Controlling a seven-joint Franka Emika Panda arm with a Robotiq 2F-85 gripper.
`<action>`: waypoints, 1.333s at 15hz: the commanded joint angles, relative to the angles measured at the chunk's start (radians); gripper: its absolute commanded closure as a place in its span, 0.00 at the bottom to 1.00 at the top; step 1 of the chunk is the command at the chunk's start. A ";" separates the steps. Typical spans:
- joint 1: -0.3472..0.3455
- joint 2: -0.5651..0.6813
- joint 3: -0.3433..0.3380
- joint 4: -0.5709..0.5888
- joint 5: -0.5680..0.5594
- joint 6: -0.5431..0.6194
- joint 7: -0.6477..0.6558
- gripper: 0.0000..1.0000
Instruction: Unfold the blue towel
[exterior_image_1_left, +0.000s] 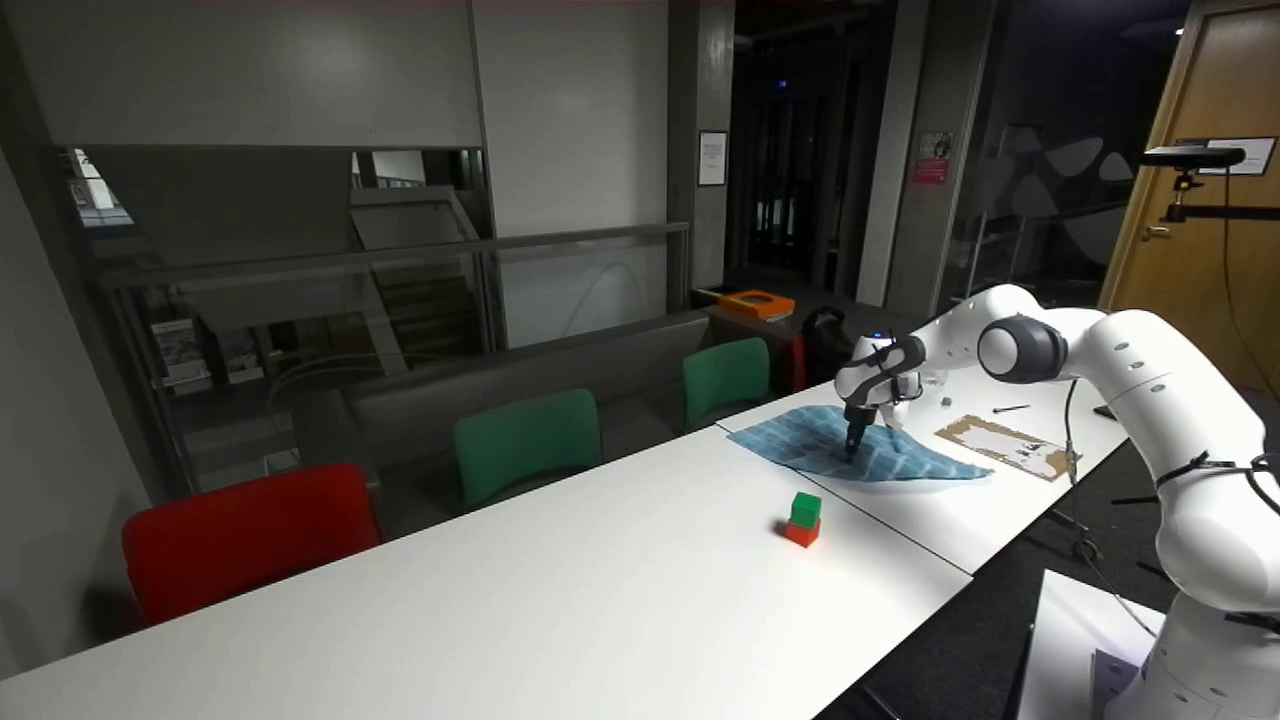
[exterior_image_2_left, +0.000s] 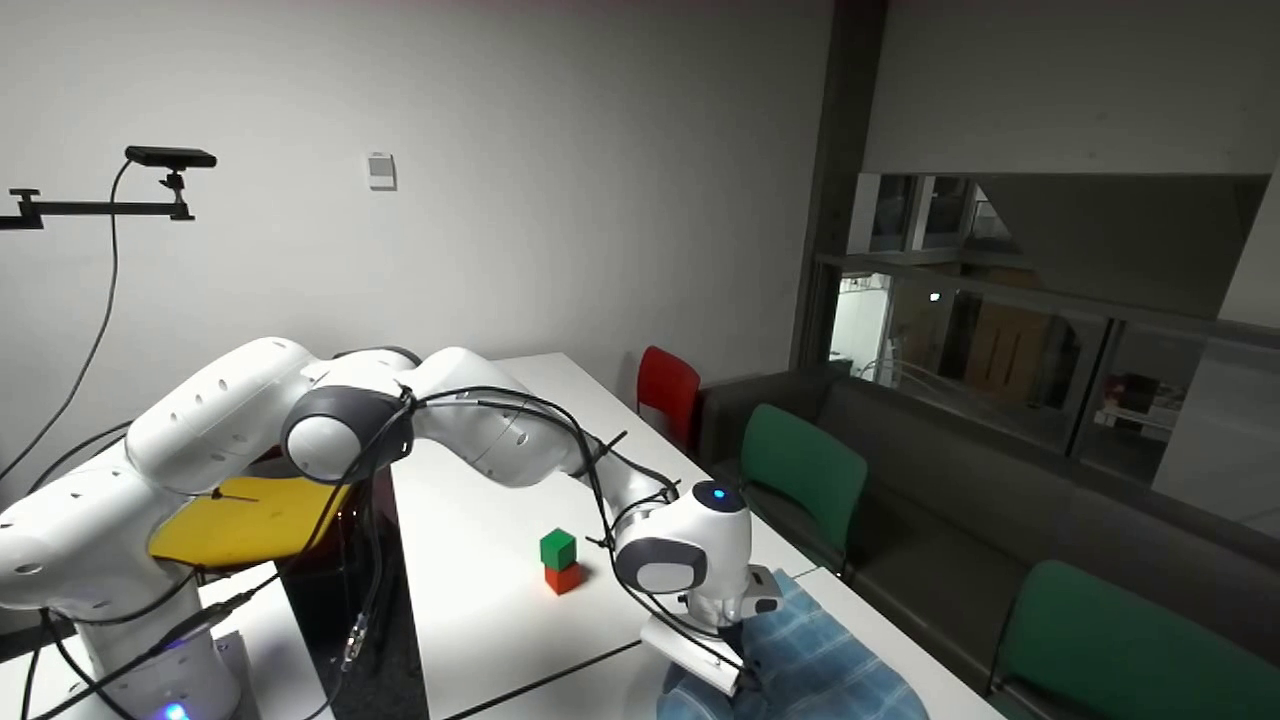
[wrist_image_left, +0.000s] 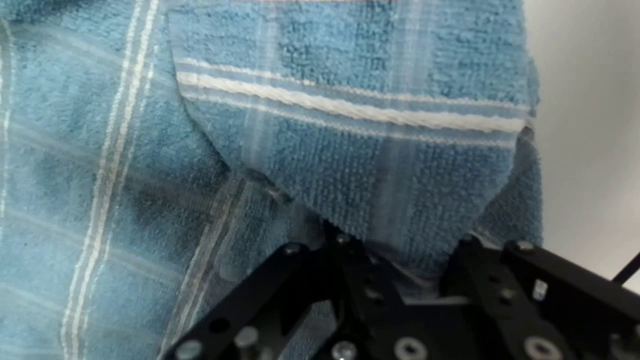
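Note:
The blue towel (exterior_image_1_left: 800, 437) with pale stripes lies on the white table, spread in an uneven shape with folded parts. It shows partly in an exterior view (exterior_image_2_left: 830, 660), cut off by the lower edge. In the wrist view, a folded flap of the towel (wrist_image_left: 340, 125) lies over another layer and bulges up in front of the fingers. My gripper (exterior_image_1_left: 851, 455) points down at the towel's middle. In the wrist view, the gripper's (wrist_image_left: 405, 250) finger links lean inward with cloth between them; the fingertips are hidden by the flap. It is partly open and closing on the towel.
A green cube (exterior_image_1_left: 806, 508) sits on a red cube (exterior_image_1_left: 803, 533) on the table. A brown-edged board (exterior_image_1_left: 1008, 446) lies beside the towel. Green chairs (exterior_image_1_left: 528, 445) and a red chair (exterior_image_1_left: 250, 535) stand along the table. A seam crosses the tabletop (exterior_image_1_left: 560, 600).

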 joint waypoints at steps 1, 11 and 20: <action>-0.003 0.005 -0.003 0.036 0.005 -0.039 -0.016 0.95; -0.043 -0.186 -0.001 -0.185 0.049 0.132 0.025 0.99; 0.021 -0.420 -0.028 -0.490 0.062 0.179 0.228 0.99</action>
